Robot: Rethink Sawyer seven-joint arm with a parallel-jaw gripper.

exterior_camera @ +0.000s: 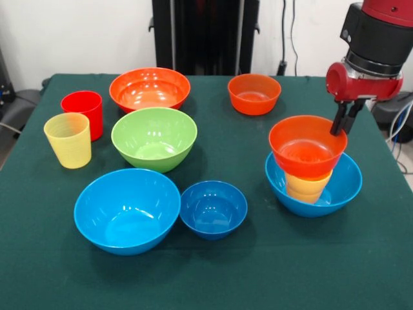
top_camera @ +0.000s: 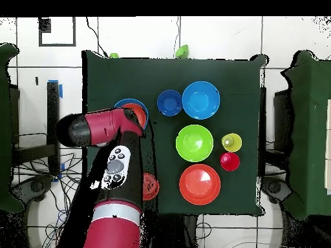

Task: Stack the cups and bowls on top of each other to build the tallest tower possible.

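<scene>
Front view shows my gripper [exterior_camera: 344, 120] pinched on the top orange bowl's [exterior_camera: 307, 146] rim atop the tower [exterior_camera: 313, 175]; releasing off-centre could tip it sideways.

A dark green cloth-covered table [exterior_camera: 213, 271] fills most of the front view. Behind it, at top centre, stands a black upright pedestal [exterior_camera: 205, 32] against a white wall [exterior_camera: 77, 35]. In the overhead view a pale tiled floor [top_camera: 220, 35] surrounds the table, with blue tape [top_camera: 61, 88] at left.
</scene>
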